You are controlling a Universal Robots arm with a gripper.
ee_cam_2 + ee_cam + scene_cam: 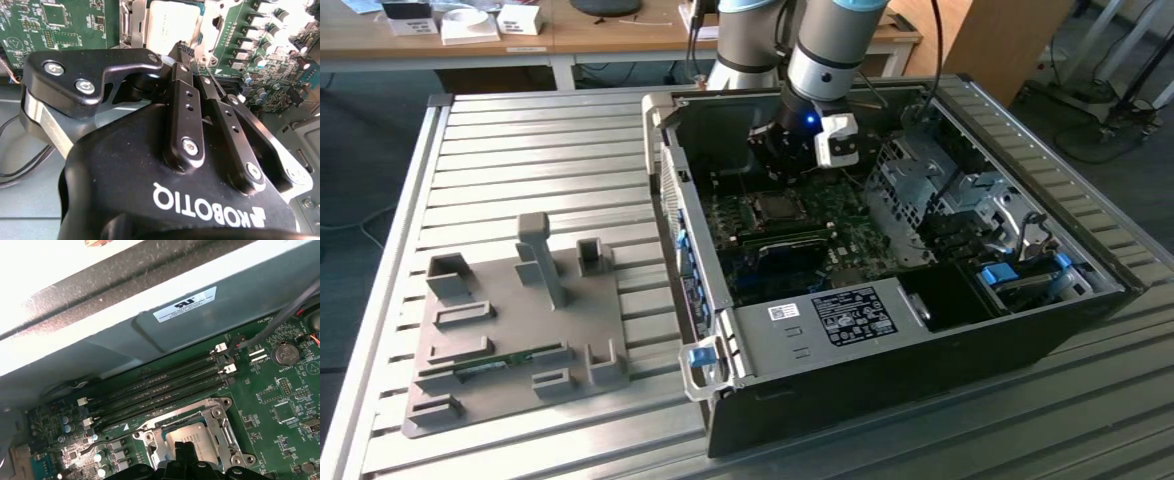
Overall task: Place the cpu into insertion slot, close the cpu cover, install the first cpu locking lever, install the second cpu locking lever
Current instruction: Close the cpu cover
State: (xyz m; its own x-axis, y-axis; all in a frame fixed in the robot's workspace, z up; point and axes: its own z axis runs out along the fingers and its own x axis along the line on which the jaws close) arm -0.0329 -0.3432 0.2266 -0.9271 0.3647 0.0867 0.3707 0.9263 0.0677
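My end effector (pixel 181 50), its black metal fingers closed together with nothing visible between them, hangs just over the flat square silver-grey cpu (pixel 186 434), near the centre of the exterior view. The chip lies inside the window of the silvery hinged metal cpu cover (pixel 218 422) on the green motherboard (pixel 280 405). I judge it light, stiff, smooth-topped and fragile underneath, so it is best held by opposite edges.

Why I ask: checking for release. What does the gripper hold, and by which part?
Nothing that shows: the gripper is shut with nothing between its fingers, its tips above the cpu on the motherboard.
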